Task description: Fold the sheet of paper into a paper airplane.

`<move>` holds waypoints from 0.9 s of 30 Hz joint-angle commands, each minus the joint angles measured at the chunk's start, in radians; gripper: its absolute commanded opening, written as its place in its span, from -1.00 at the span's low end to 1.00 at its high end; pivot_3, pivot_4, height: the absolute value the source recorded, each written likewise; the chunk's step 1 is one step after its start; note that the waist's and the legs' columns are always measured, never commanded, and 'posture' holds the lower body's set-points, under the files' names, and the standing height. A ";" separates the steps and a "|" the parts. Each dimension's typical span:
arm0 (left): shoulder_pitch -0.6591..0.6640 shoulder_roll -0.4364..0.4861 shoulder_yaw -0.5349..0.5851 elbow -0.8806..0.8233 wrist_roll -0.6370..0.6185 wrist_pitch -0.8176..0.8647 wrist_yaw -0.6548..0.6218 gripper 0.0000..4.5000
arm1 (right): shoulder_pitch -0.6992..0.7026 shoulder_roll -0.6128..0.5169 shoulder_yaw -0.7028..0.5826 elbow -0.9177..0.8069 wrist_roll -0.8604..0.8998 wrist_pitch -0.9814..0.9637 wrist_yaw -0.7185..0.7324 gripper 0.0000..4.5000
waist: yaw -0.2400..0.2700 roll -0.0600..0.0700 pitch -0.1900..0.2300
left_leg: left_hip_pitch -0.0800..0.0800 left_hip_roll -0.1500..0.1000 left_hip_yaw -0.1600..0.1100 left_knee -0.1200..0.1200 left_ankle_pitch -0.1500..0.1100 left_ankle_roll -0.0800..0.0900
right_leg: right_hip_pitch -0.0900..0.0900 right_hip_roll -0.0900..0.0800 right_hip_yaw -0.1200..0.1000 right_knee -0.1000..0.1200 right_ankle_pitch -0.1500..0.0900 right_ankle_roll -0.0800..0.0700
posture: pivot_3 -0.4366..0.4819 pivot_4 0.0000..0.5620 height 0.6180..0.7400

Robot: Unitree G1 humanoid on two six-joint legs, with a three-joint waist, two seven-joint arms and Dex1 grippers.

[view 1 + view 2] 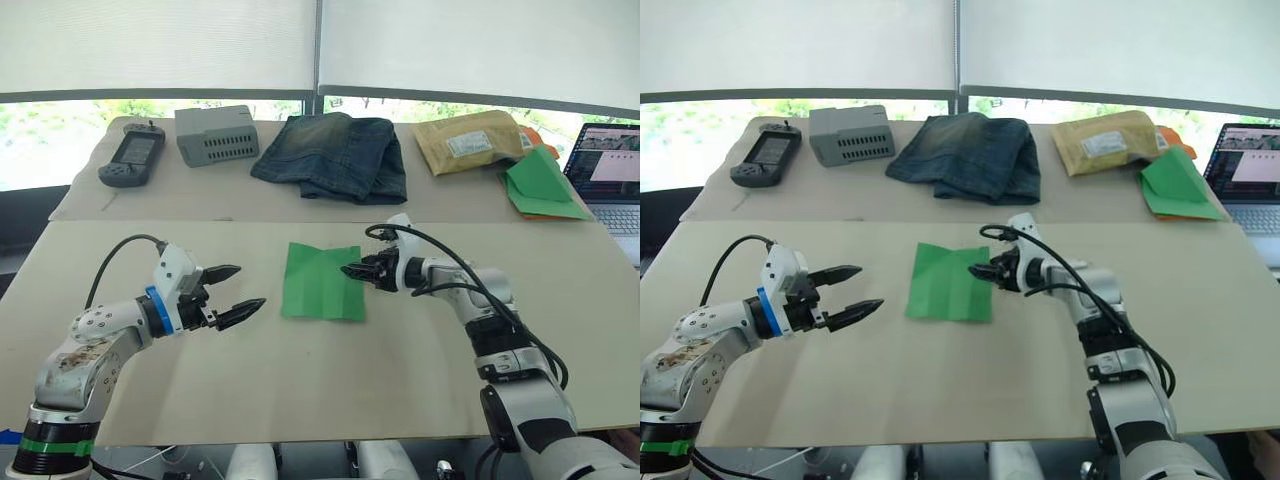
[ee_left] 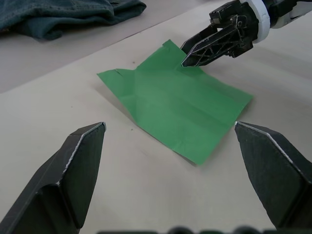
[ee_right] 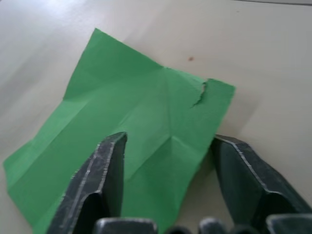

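A: Where does the sheet of paper (image 1: 322, 281) sit?

B: It lies near the middle of the table (image 1: 300, 380), creased, mostly flat, with its far right corner lifted a little. A small tear shows along the far edge.

A: And the right gripper (image 1: 356, 271)?

B: It is at the sheet's right edge. In the right wrist view its two fingers (image 3: 105, 180) stand spread, one over the green paper and the other over bare table just past the edge. Whether they touch the paper cannot be told.

A: The left gripper (image 1: 240, 291)?

B: It hovers to the left of the sheet, apart from it, its fingers spread wide and holding nothing.

A: What lines the far edge of the table?

B: From the far left corner: a handheld game console (image 1: 131, 157), a grey box (image 1: 216, 134), folded jeans (image 1: 334, 155), a padded envelope (image 1: 470, 142), and a green paper stack (image 1: 543, 184) with orange edges. A laptop (image 1: 612, 176) sits at the far right corner.
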 commanded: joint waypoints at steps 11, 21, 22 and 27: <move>-0.026 0.013 -0.009 0.010 0.009 -0.047 -0.057 1.00 | 0.102 -0.061 0.027 -0.225 0.073 0.111 0.162 -0.99 | 0.006 0.000 0.000 | -0.001 0.000 0.000 0.000 0.000 0.000 | 0.000 0.000 -0.001 0.000 0.000 0.000 | -0.05 -0.47 0.90; -0.044 -0.032 -0.086 -0.020 0.029 -0.055 -0.054 1.00 | 0.219 -0.042 -0.024 -0.379 0.106 0.232 0.022 -0.99 | 0.005 0.000 0.000 | 0.000 0.000 0.000 0.001 0.000 0.000 | 0.000 0.000 -0.001 0.000 0.000 0.000 | -0.05 -0.47 0.90; -0.044 -0.034 -0.088 -0.021 0.029 -0.055 -0.055 1.00 | 0.231 -0.043 -0.026 -0.391 0.109 0.241 0.013 -0.99 | 0.005 0.000 0.000 | 0.000 0.000 0.000 0.001 0.000 0.000 | 0.000 0.000 -0.001 0.000 0.000 0.000 | -0.05 -0.47 0.90; -0.044 -0.034 -0.096 -0.011 0.034 -0.062 -0.063 1.00 | 0.271 -0.037 -0.058 -0.432 0.126 0.247 -0.019 -0.99 | 0.007 0.000 0.000 | 0.000 0.000 -0.001 0.001 0.000 0.000 | 0.000 0.000 -0.001 0.000 0.000 0.000 | -0.05 -0.47 0.90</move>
